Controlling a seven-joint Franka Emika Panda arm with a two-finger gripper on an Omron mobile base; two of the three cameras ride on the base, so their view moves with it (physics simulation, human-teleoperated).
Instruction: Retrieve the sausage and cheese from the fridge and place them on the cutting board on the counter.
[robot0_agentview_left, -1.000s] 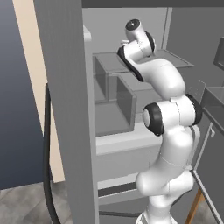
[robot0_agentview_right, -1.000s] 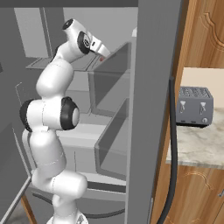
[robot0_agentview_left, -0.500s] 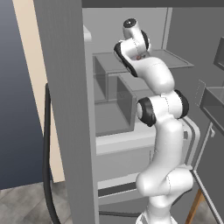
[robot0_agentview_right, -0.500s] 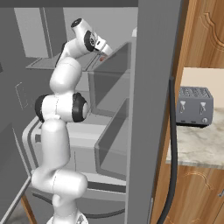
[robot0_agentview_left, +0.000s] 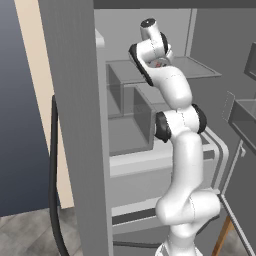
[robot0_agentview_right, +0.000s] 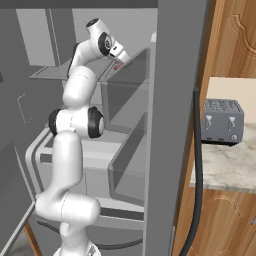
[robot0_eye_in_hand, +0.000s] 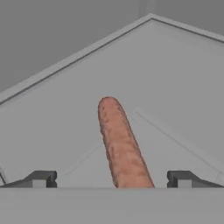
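Observation:
The sausage (robot0_eye_in_hand: 121, 144), reddish-brown with rounded ends, lies on a grey upper shelf (robot0_agentview_left: 196, 68) inside the fridge (robot0_agentview_left: 75, 125). In the hand view it runs lengthwise between the fingertips (robot0_eye_in_hand: 41, 178), its near end level with them. My gripper (robot0_eye_in_hand: 111, 178) is open, both fingers well clear of the sausage's sides. From the right base view the gripper (robot0_agentview_right: 119, 61) points down at the shelf, with a reddish speck of sausage (robot0_agentview_right: 117, 66) beneath it. The cheese and the cutting board are out of view.
The open fridge door (robot0_agentview_right: 175, 125) stands close on the arm's right, with clear door bins (robot0_agentview_right: 130, 100). A grey toaster (robot0_agentview_right: 222, 121) sits on the marbled counter (robot0_agentview_right: 225, 167) beyond it. A second door with bins (robot0_agentview_left: 245, 115) flanks the other side.
The arm has straightened upward and its elbow has drawn in. The hand has risen a little and reached deeper over the upper shelf. The jaws have stayed wide.

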